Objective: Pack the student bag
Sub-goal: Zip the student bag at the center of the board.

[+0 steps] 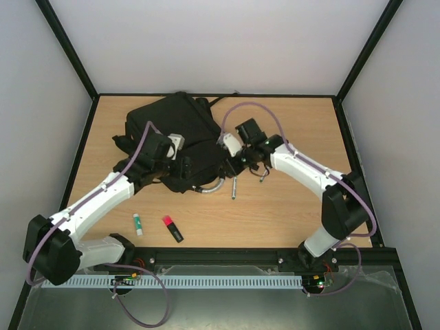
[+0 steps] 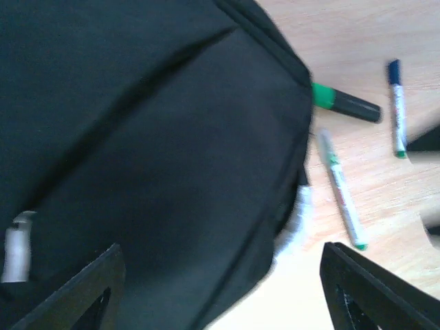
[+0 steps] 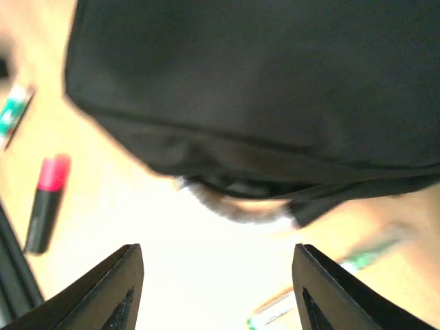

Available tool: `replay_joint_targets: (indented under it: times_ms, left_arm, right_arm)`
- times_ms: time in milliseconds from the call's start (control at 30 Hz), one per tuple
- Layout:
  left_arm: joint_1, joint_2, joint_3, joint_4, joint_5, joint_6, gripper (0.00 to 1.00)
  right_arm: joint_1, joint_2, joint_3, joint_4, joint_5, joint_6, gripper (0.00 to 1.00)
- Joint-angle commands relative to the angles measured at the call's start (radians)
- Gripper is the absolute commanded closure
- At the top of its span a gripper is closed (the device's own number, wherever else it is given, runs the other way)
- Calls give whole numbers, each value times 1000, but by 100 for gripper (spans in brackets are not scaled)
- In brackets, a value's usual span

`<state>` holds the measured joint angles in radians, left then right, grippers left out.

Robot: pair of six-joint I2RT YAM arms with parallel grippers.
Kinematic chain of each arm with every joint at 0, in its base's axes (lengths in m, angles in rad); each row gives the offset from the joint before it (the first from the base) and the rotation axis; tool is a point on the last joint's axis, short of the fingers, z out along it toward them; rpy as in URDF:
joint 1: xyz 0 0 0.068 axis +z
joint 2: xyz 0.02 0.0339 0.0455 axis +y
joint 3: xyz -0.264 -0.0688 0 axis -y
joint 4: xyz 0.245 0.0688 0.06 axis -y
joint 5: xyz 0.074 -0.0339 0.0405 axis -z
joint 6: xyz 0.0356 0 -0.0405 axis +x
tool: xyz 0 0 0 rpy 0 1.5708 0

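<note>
The student bag (image 1: 175,127) is a large black backpack lying at the back left of the table, its grey curved handle (image 1: 213,188) pointing toward the near edge. My left gripper (image 1: 180,163) hovers over the bag's near-left part. In the left wrist view it (image 2: 223,289) is open, with black fabric (image 2: 151,158) below the jaws and nothing pinched. My right gripper (image 1: 228,165) is at the bag's near-right edge. It (image 3: 220,289) stands open and empty over bare wood, just short of the bag (image 3: 261,89) and its handle (image 3: 237,206).
A pink-capped highlighter (image 1: 172,229) and a small green-and-white marker (image 1: 138,223) lie near the front edge. Pens (image 1: 234,187) lie right of the handle. The left wrist view shows a green-and-black marker (image 2: 347,103), a blue pen (image 2: 397,106) and a white pen (image 2: 340,189).
</note>
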<state>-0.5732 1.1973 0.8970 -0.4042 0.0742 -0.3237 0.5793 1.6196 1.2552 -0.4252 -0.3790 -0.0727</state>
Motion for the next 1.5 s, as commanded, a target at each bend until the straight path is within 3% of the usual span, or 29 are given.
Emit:
replay_joint_targets:
  times_ms: [0,133,267,433,833,1033,1233,1467]
  left_arm:
    - [110,-11,-17,22,-32,42,13]
    - [197,26,-50,105,38,-31,11]
    - [249,21,-124,220,21,-65,22]
    - [286,7,-122,175,21,-39,27]
    - [292,-63,-135,163,12,-42,25]
    - [292,-71,-136,163,32,-42,25]
    - [294,-80,-137,165,41,-41,25]
    - [295,-87,-142,169,50,-46,25]
  right_arm:
    - [114,-62,-123,-17,-9,-40,42]
    - [196,-71,-182,98,42,13,45]
    - [287,-23,-174,167,101,42,48]
    - [357,72,-121,183,148,68,50]
    - [389,184,-108,356,290,197,50]
    - [392,255,-65,388,359,234,55]
    - [391,279,-59,446,422,247,63]
    - [390,305,-49,422,432,226,93]
